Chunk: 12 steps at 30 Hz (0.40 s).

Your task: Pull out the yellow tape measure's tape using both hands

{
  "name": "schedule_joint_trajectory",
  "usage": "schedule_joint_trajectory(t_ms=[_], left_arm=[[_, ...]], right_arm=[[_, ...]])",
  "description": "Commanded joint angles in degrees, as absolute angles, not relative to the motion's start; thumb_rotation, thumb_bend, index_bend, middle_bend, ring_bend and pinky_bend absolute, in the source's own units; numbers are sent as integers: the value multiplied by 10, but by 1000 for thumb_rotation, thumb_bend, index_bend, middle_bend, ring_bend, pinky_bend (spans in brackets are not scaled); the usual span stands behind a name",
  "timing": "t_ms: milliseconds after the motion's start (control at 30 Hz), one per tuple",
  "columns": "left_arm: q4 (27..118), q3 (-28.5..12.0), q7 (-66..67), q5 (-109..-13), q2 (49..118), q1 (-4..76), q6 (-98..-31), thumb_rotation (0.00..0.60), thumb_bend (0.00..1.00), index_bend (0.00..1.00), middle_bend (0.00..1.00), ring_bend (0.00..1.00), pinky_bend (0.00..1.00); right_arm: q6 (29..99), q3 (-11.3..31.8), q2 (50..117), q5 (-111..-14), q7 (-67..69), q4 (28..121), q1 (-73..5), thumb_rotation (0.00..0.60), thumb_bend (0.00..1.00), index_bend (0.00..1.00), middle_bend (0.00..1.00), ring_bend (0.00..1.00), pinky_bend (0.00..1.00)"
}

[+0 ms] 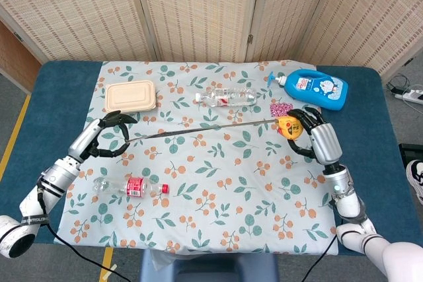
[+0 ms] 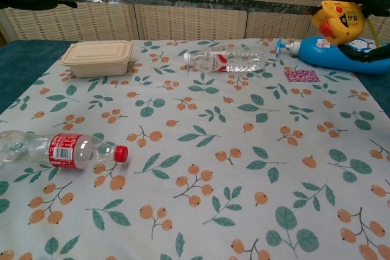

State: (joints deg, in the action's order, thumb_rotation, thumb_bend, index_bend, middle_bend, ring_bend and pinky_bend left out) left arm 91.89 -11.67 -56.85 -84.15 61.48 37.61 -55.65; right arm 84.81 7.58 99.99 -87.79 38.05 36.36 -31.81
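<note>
**Tape drawn out, held taut above the counter**

Near edge: red-capped bottle [image 1: 129, 187] lies on its side on the floral cloth [image 1: 218, 183]. Above mid-counter, left hand [image 1: 106, 138] pinches the end of the tape [image 1: 211, 127]; right hand [image 1: 316, 138] is clenched round the yellow tape measure [image 1: 286, 126], both held off the cloth. Tape spans between them, dipping slightly toward the right. Behind: beige lunch box [image 1: 131, 96], clear bottle [image 1: 226, 96] on its side, small pink patch [image 1: 281, 108], blue pump bottle [image 1: 317, 88] lying flat
</note>
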Motion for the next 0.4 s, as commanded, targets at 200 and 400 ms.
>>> schedule_joint_trajectory(t_ms=[200, 400], left_arm=[[886, -99, -677, -887, 610, 391, -550, 600, 686, 749, 333, 273, 10], [874, -92, -679, -889, 617, 397, -552, 600, 687, 750, 333, 274, 10]], right_arm=[[847, 72, 993, -883, 398, 369, -316, 600, 421, 643, 453, 397, 154], [847, 73, 992, -884, 394, 369, -315, 600, 422, 645, 455, 397, 154]])
